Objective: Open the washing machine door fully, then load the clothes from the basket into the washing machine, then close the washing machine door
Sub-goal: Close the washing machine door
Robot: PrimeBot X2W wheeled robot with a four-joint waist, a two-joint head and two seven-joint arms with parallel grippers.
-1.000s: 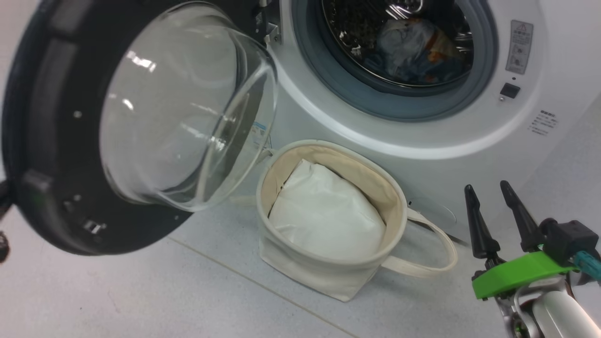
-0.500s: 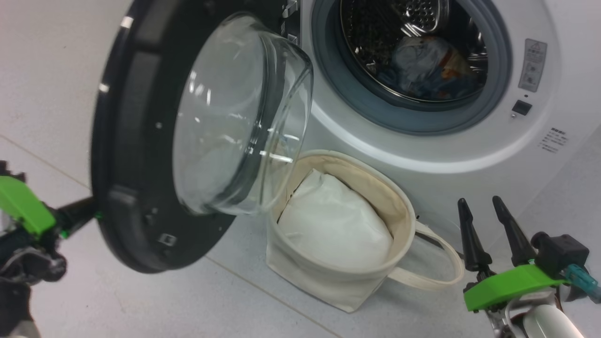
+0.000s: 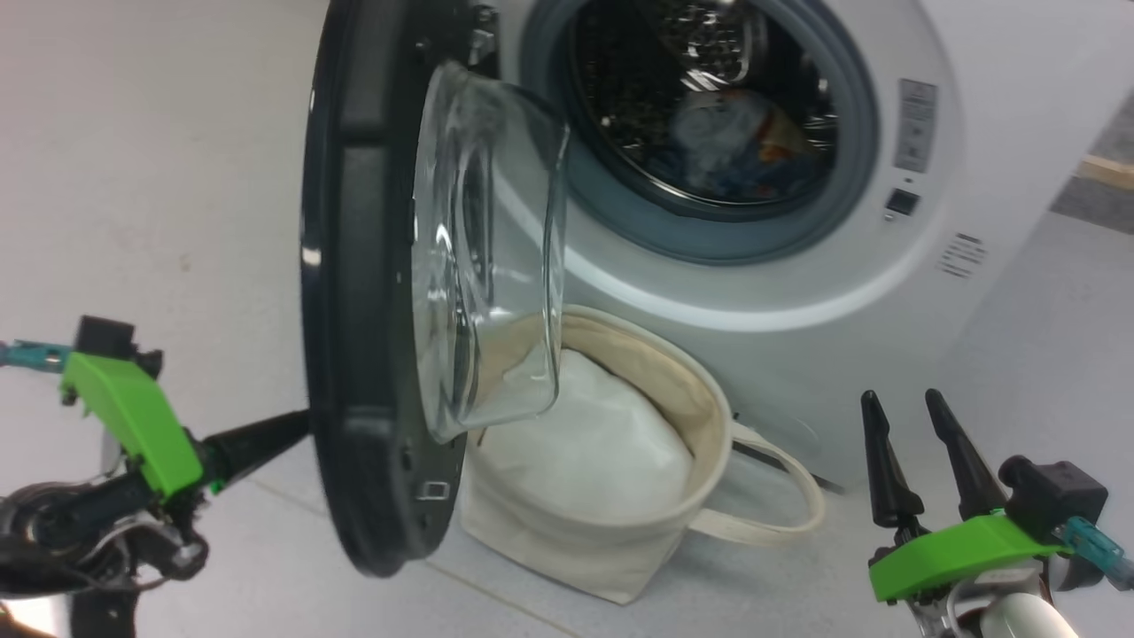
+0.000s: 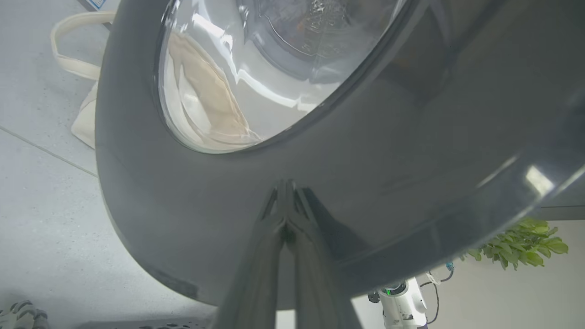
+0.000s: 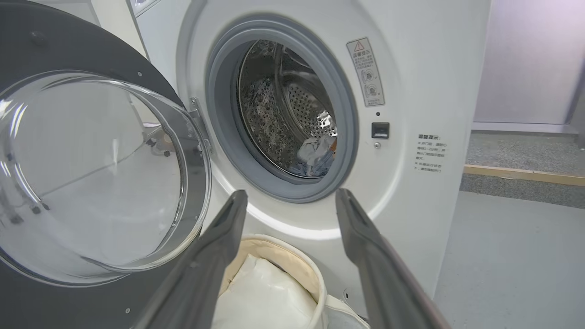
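Touching the washing machine door from outside, left hand (fingers pressed together).

We see the left gripper and right gripper built alike; each has two long, dark, tapering fingers on a bright green bracket; behind it sits a black block with a teal plug; the right forearm is pale and rounded.
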